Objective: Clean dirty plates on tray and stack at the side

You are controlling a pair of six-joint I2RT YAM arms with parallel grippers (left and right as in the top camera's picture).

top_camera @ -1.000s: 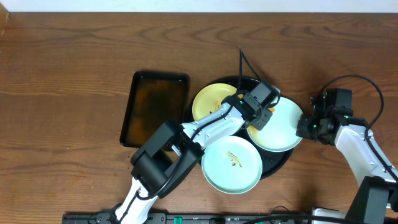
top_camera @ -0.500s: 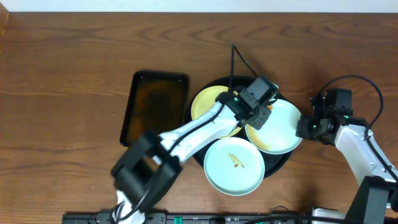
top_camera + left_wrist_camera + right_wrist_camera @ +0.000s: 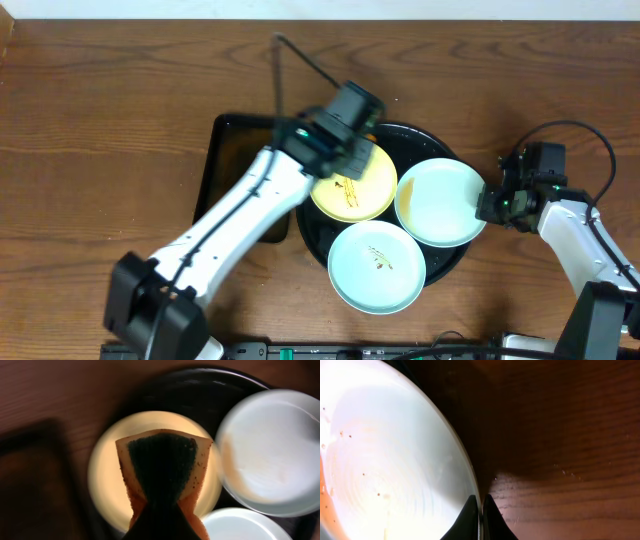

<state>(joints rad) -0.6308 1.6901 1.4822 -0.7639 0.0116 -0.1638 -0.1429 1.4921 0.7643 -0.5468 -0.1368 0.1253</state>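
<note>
The black round tray point(image 3: 410, 133) holds three plates. My left gripper point(image 3: 338, 150) is shut on an orange sponge with a dark green face point(image 3: 162, 467) and holds it over the pale yellow plate point(image 3: 358, 190), which bears a brown smear. The yellow plate also shows in the left wrist view point(image 3: 107, 472). My right gripper point(image 3: 488, 205) is shut on the right rim of a mint-white plate point(image 3: 440, 200); in the right wrist view the jaws point(image 3: 480, 510) pinch that rim, and the plate point(image 3: 395, 460) has an orange smear at its left. A second mint-white plate point(image 3: 375, 265) with a small smear lies at the tray's front.
A dark brown rectangular tray point(image 3: 235, 170) lies left of the round tray, partly under my left arm. Bare wooden table point(image 3: 120, 120) surrounds both. A cable point(image 3: 300, 60) rises from the left wrist.
My left gripper with the sponge has swung left, off the right mint-white plate and over the yellow plate. The right gripper and its plate have not moved.
</note>
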